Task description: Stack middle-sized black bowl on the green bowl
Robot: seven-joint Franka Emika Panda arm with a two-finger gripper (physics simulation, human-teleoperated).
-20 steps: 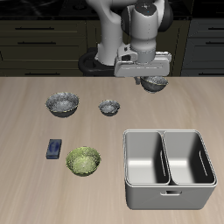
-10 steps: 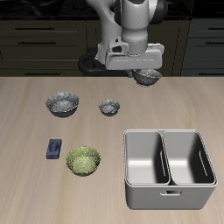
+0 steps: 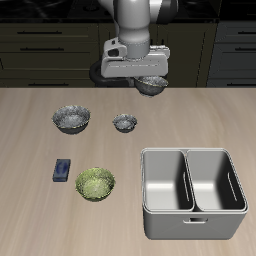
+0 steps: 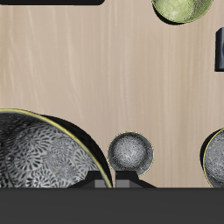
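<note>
Since a second ago my arm has swung toward nine o'clock, carrying the middle-sized black bowl [image 3: 152,85] above the worktop [image 3: 180,125]. My claw [image 3: 137,72] seems clamped on its rim; glossy and rigid, it could slip. Next stop: the green bowl [image 3: 95,183].

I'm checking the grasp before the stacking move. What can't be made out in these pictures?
- Exterior view: where the gripper meets the glossy middle-sized black bowl is hidden by the gripper's own body.
- Wrist view: that bowl fills a corner and is cut off by the frame edge, with the contact out of sight.
- Wrist view: the leafy yellow-green bowl, the small blue block and the wide dark mottled bowl are cut by the edges.
</note>
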